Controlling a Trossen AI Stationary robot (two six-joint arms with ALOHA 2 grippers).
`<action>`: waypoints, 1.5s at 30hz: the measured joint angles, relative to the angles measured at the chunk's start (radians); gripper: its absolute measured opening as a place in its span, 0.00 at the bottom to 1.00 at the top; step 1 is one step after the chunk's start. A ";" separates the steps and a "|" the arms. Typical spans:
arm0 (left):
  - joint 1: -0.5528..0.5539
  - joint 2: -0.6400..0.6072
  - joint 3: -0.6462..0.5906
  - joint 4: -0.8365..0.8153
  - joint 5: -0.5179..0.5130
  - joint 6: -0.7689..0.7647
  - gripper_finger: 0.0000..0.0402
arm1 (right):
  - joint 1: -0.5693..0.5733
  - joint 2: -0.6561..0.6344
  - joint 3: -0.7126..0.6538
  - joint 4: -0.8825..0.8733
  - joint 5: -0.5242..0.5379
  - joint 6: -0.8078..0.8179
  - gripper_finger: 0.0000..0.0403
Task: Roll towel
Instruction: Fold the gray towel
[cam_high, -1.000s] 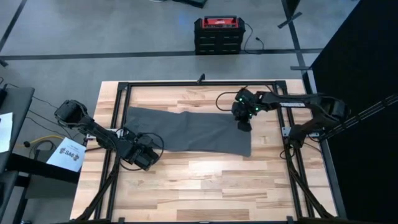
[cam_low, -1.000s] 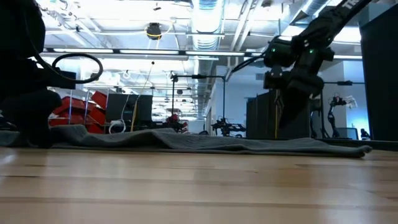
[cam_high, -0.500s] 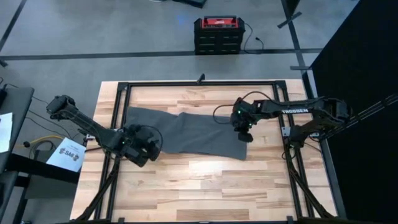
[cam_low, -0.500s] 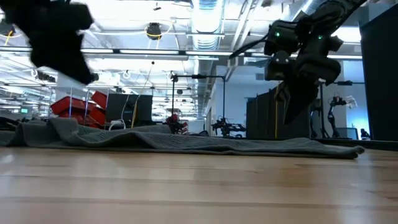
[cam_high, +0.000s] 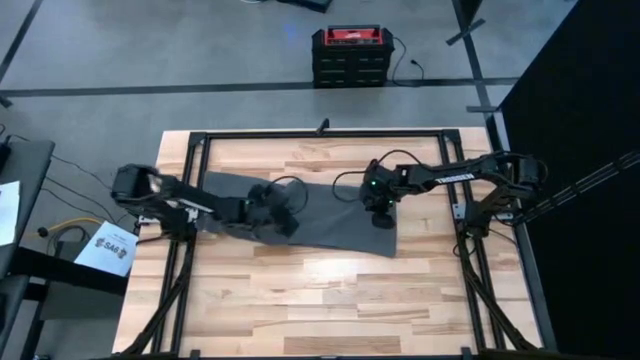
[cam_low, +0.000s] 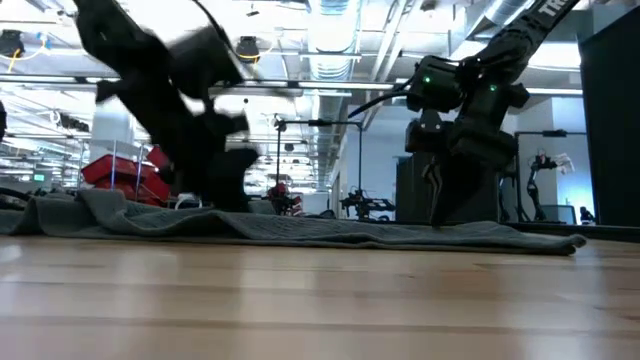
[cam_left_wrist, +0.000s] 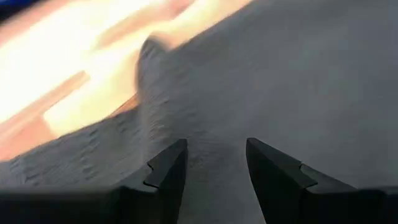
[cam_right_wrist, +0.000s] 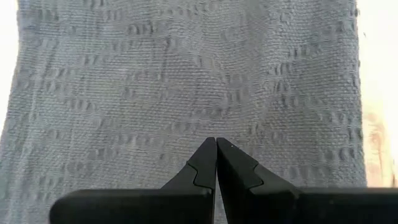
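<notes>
Plain dark grey soft rectangular towel (cam_high: 330, 215) lies spread mostly flat across the wooden table (cam_high: 330, 300). Left gripper (cam_high: 285, 213) above its left half, fingers apart. Right gripper (cam_high: 381, 215) over the right end, fingers pressed together, empty.

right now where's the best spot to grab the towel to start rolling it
Probably the short right-end edge of the towel, coming down from above. It lies mostly flat and slightly askew on the table, and the right gripper, shut, is already over that end. The left gripper is open over the middle.
</notes>
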 joint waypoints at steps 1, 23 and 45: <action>0.017 0.032 0.000 -0.013 0.001 -0.004 0.38 | 0.000 0.000 0.000 -0.002 0.000 -0.001 0.00; 0.089 0.051 0.003 -0.256 -0.020 0.049 0.38 | 0.365 -0.084 0.000 -0.160 0.103 0.373 0.00; 0.057 -0.127 -0.002 -0.253 0.035 0.112 0.38 | 0.487 -0.090 -0.095 -0.268 0.218 0.661 0.00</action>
